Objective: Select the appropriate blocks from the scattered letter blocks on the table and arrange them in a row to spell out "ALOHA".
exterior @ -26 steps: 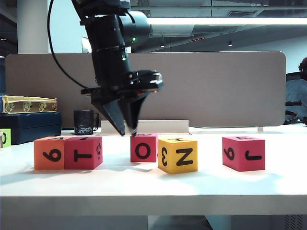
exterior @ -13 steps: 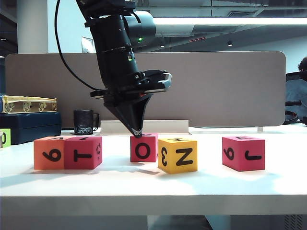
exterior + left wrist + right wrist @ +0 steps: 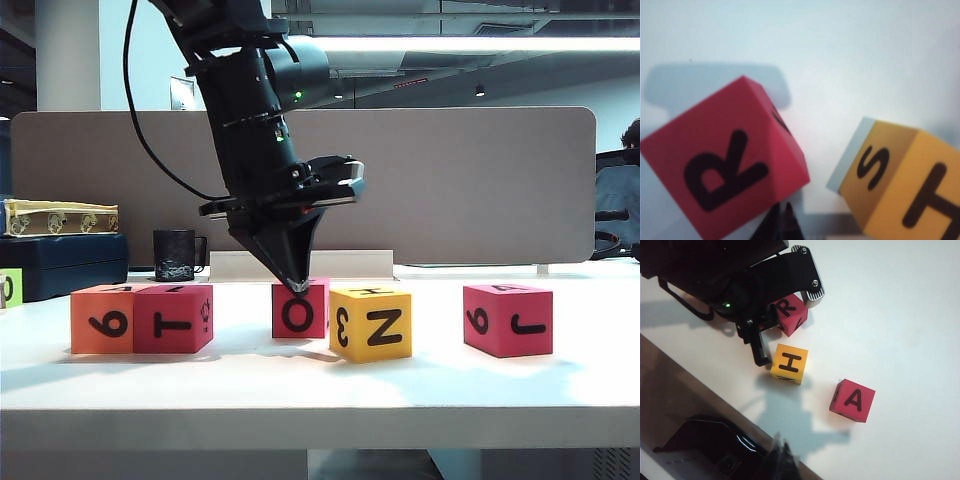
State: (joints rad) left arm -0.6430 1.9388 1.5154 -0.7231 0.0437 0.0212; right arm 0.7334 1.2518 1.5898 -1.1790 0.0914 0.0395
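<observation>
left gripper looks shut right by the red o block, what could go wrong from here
The left gripper, shut, has its tip at the top edge of the pink-red block; pushing could tip it or turn its letter. The yellow block sits close beside, so a shove might knock it askew. The right gripper hangs idle, shut.

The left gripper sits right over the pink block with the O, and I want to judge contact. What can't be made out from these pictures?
- Exterior view: whether the shut left gripper touches the pink O block; its tips overlap the top edge.
- Left wrist view: the fingertips are dark and blurred.
- Right wrist view: the left arm covers part of that block; the right gripper shows only blurred, shut tips.
</observation>
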